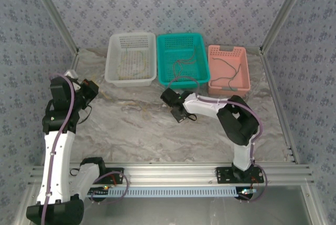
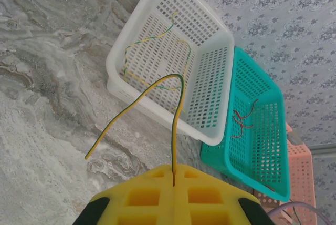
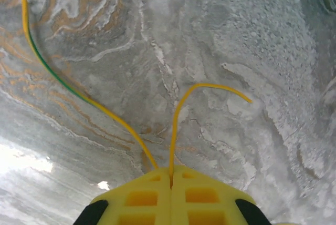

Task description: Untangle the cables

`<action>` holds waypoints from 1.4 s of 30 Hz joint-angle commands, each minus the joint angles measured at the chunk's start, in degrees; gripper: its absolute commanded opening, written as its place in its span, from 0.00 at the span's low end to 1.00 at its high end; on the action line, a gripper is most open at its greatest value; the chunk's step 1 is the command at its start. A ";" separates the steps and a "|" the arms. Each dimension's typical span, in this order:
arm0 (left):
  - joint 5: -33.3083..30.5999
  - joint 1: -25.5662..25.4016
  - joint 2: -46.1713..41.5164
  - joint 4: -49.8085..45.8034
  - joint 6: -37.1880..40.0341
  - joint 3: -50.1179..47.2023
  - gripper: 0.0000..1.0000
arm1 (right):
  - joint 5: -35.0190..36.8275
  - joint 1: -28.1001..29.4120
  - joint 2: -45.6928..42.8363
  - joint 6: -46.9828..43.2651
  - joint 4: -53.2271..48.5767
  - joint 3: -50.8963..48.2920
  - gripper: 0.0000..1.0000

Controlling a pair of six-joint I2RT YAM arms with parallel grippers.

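From the left wrist we see the left claw [image 2: 173, 171] pinched shut on a thin yellow-green cable [image 2: 157, 81], which arches over the marbled grey bench [image 2: 47, 78]. The right wrist shows the right claw [image 3: 171, 173] clamped on a thin yellow cable [image 3: 212, 84]. Beyond stand a white perforated plastic basket [image 2: 111, 70] holding more yellow-green cables [image 2: 152, 37] and a teal plastic basket [image 2: 241, 175] holding red cables [image 2: 241, 117].

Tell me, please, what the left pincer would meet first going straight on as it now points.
Probably the white basket, whose near rim lies straight ahead of the left pincer, past the yellow-green wire it grips; depth is unclear, so perhaps the table first.
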 commanded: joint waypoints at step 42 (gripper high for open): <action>7.44 -0.98 29.91 16.23 0.52 40.66 0.00 | -33.02 -13.96 -45.66 20.75 7.22 15.22 0.00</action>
